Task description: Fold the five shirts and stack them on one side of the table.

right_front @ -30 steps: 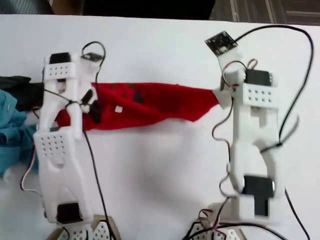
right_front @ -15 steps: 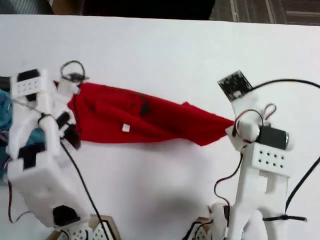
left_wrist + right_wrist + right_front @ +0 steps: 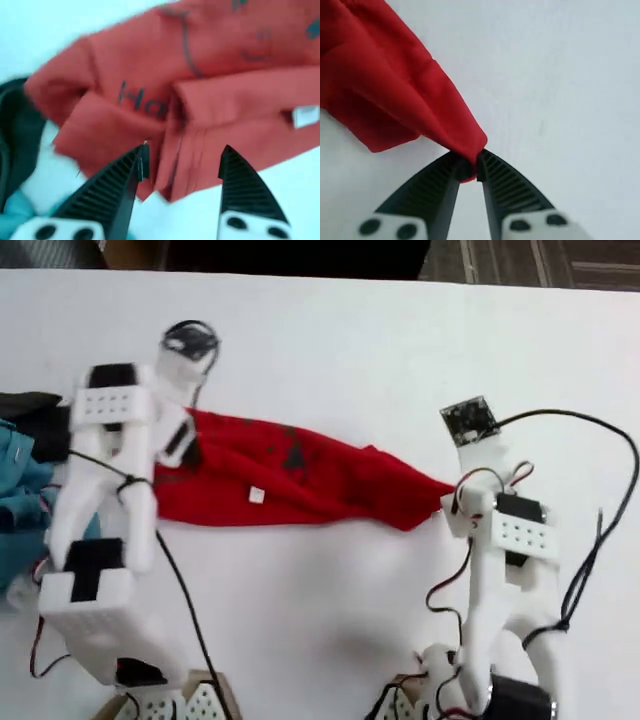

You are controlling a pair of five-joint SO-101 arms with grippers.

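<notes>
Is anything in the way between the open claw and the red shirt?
No, nothing visible is in the way. The left gripper is open right over one end of the red shirt. The right gripper pinches the other tip.

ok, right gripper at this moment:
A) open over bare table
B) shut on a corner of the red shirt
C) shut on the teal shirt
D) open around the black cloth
B: in the right wrist view the right gripper is pinched shut on the tip of the red shirt.
</notes>
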